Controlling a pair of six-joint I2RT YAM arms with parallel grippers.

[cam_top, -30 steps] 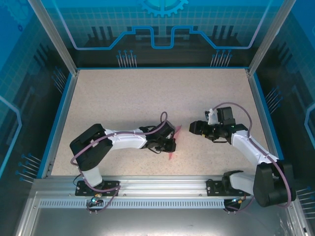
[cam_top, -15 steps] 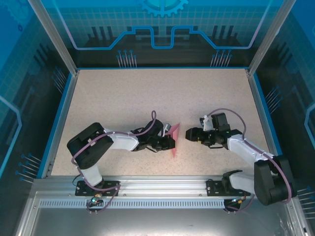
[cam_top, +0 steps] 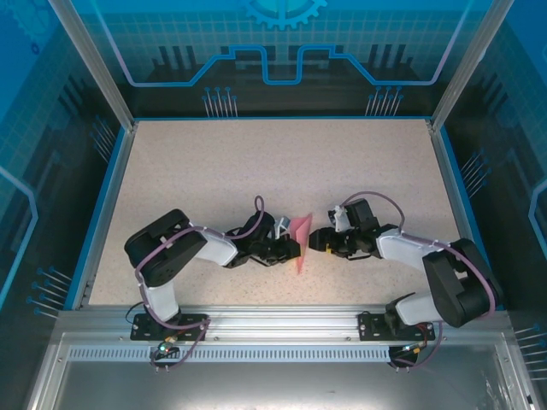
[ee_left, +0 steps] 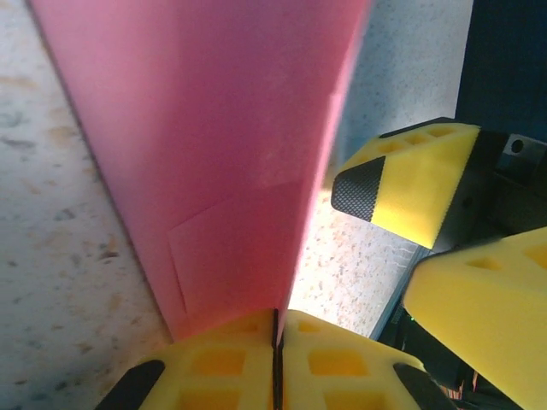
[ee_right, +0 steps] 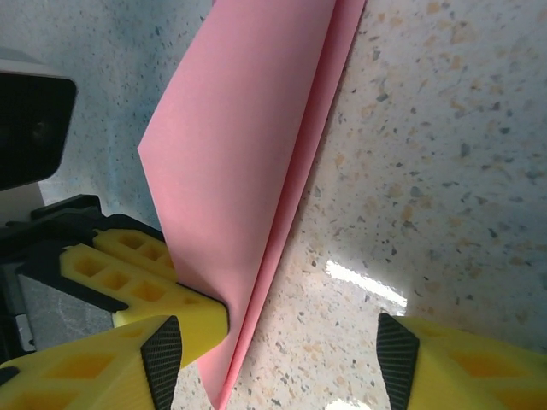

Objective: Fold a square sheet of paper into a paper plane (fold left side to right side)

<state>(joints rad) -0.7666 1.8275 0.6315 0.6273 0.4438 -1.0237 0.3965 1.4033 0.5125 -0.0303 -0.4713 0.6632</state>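
The pink sheet of paper (cam_top: 302, 240) is folded into a narrow pointed shape with a long crease and stands tilted off the table near its front middle. My left gripper (cam_top: 289, 248) is shut on its lower edge; in the left wrist view the paper (ee_left: 214, 154) rises out of the closed yellow jaws of that gripper (ee_left: 277, 342). My right gripper (cam_top: 314, 238) faces it from the right, open. In the right wrist view the paper's tip (ee_right: 248, 154) lies between the fingers of that gripper (ee_right: 280, 363), close to the left one and far from the right one.
The speckled tabletop (cam_top: 256, 162) stretches behind both arms. A blue rim (cam_top: 107, 196) bounds it at the sides and an aluminium rail (cam_top: 273, 320) runs along the front by the arm bases.
My right gripper has moved left up to the paper and its jaws have narrowed. The left gripper has shifted a little and still holds the paper.
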